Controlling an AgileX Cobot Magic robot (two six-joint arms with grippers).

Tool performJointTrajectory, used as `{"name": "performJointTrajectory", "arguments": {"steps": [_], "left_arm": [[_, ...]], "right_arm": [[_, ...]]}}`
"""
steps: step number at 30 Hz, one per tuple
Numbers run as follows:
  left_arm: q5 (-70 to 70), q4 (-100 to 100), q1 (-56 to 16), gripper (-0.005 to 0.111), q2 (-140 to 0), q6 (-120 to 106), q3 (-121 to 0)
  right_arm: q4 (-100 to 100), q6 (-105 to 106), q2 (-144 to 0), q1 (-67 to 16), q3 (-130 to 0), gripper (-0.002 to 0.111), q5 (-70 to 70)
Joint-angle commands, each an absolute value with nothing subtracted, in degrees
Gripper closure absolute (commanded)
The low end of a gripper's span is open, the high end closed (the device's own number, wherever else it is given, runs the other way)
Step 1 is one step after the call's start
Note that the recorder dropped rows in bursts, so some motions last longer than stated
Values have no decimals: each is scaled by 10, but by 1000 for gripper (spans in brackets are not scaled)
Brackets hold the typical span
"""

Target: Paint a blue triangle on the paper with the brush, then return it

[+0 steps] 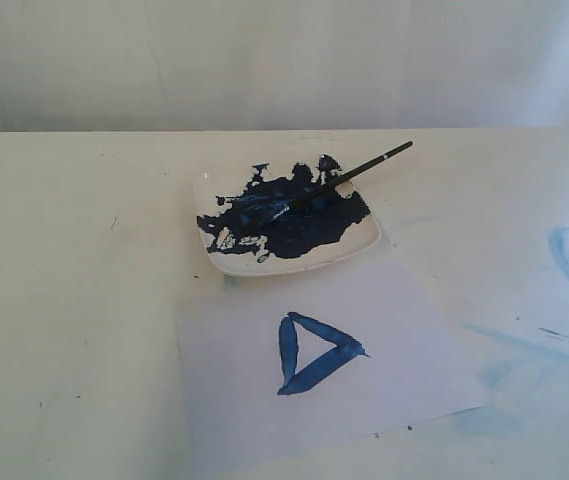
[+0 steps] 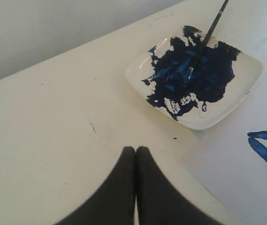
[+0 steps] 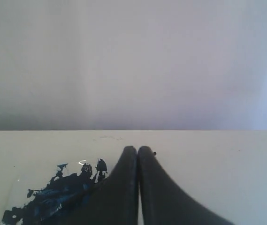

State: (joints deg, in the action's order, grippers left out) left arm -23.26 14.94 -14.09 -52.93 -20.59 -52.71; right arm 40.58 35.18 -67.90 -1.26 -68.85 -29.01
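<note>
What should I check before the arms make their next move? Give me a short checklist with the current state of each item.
1. Blue triangle has three joined sides, all on the paper: ok.
2. Brush lies on the dish, bristles in the paint, handle end past the rim: ok.
3. Left end effector shut, holding nothing: ok.
4. Right end effector shut, holding nothing: ok.
5. Triangle strokes dry enough to pass over: cannot tell.
</note>
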Motion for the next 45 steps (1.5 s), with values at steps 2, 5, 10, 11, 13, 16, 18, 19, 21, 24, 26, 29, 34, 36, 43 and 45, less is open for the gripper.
{"name": "performJointTrajectory", "arguments": {"steps": [2,5,10,11,13,16,18,19,21,24,26,29,34,36,43,45], "left_arm": [[-240,152,-139,107,-517,-194,-527],[-242,153,-139,107,-517,-183,-527],[-242,153,-139,107,-517,-183,-527],[-242,153,-139,107,-517,-183,-527],[-241,153,-139,107,-517,-183,-527],[-241,153,-139,107,-517,-183,-527],[-241,153,-139,107,-517,-183,-527],[-241,153,-139,107,-517,-183,-527],[-241,153,-141,107,-513,-183,-527],[-239,149,-135,107,-493,-183,-527],[-241,152,-124,107,-466,-183,-527],[-241,151,-88,107,-400,-183,-527],[-240,156,-13,107,-271,-166,-526],[-233,152,16,107,-227,-168,-515],[-195,121,62,107,-111,-168,-400],[-158,129,62,107,-81,-164,-347]], "right_arm": [[400,357,-595,-11,-601,108,-229],[403,357,-572,-11,-594,108,-230],[404,357,-553,-11,-594,108,-230],[404,357,-551,-11,-594,108,-230],[404,357,-549,-11,-594,108,-230],[404,357,-549,-11,-594,108,-230],[404,357,-549,-11,-594,108,-230],[404,357,-549,-11,-594,108,-230],[404,357,-549,-11,-594,108,-230],[404,357,-549,-11,-594,108,-230],[404,357,-549,-11,-594,108,-230],[404,357,-549,-11,-594,108,-230],[406,357,-549,-11,-594,108,-230],[406,357,-549,-11,-594,108,-230],[406,357,-549,-11,-594,108,-230],[406,357,-549,-11,-594,108,-230]]}}
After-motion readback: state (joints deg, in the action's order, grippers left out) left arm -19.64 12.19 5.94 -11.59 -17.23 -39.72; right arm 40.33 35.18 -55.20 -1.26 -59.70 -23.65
